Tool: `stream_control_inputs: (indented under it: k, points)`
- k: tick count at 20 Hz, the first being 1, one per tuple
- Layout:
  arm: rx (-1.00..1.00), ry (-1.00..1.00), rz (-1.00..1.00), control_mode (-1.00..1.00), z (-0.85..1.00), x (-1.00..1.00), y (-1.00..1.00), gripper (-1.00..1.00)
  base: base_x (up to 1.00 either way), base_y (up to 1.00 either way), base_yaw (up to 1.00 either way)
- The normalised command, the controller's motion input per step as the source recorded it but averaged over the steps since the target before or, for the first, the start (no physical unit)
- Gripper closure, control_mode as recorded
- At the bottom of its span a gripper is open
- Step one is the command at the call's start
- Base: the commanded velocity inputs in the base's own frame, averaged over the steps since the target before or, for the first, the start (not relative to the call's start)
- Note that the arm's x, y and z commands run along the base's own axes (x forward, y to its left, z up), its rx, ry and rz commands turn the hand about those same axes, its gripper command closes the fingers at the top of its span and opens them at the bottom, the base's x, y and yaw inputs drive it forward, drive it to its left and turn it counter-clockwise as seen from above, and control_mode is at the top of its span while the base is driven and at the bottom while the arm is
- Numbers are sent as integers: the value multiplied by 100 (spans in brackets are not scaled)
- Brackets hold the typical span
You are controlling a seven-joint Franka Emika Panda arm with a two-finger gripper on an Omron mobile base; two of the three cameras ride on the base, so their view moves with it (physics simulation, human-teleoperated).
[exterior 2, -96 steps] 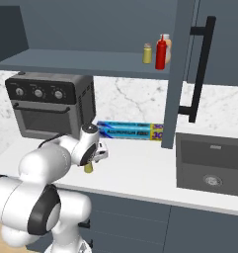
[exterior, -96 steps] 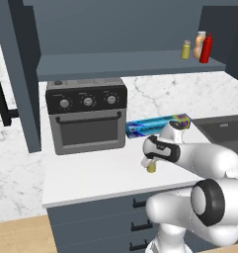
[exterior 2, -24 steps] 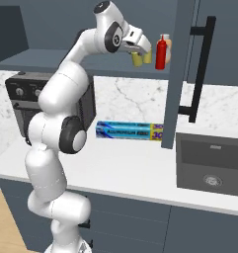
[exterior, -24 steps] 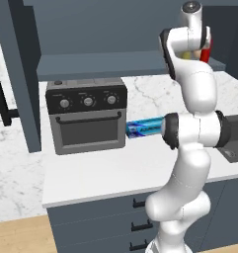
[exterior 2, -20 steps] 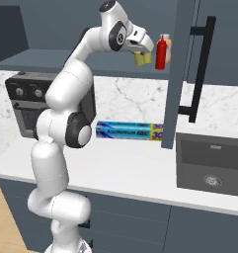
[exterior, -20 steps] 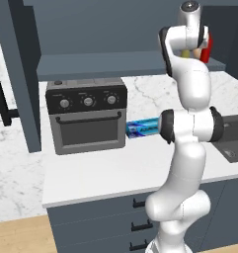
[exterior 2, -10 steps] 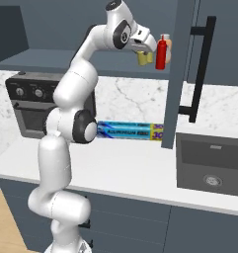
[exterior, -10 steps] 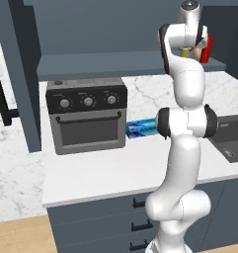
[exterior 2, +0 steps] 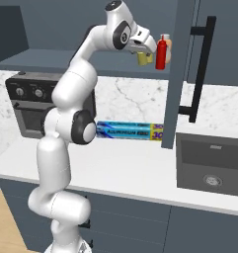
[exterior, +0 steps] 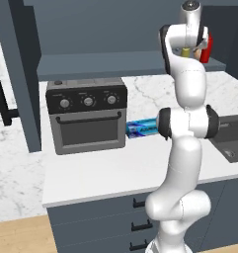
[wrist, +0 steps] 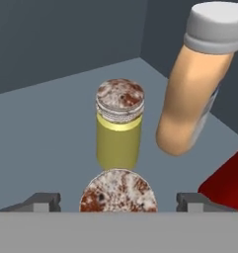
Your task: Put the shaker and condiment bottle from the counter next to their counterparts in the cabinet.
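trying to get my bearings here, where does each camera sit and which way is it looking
Left base view: behind the arm's left, facing the counter, toaster oven and cabinet; the arm rises at right.
Right base view: behind its right, same scene plus the sink; the arm rises at left.
Hand view: on the hand, looking along open fingers at two shakers on the shelf.
Both base views share the red condiment bottle.

I see shaker [wrist: 118,191] upright on cabinet [wrist: 51,128] shelf | twin shaker [wrist: 119,126] at its 12 o'clock | tan bottle [wrist: 194,84] at 2 | red bottle [wrist: 226,187] at 3
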Motion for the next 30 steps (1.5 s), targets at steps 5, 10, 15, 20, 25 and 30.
stream_control_inputs:
  k: [5, 10, 15, 20, 25, 30]
  points:
    - [0, -8, 0, -100, -1, -20, 0, -100, 0, 0, 0]
    - [0, -11, 0, -100, 0, -45, 0, -100, 0, 0, 0]
    - [0, -11, 0, -100, -6, -62, 2, -100, 0, 0, 0]
    - [0, -6, 0, -100, -34, -87, 23, -100, 0, 0, 0]
    - [0, -5, 0, -100, -40, -99, 34, -100, 0, 0, 0]
    - [0, 0, 0, -100, -68, -100, 44, -100, 0, 0, 0]
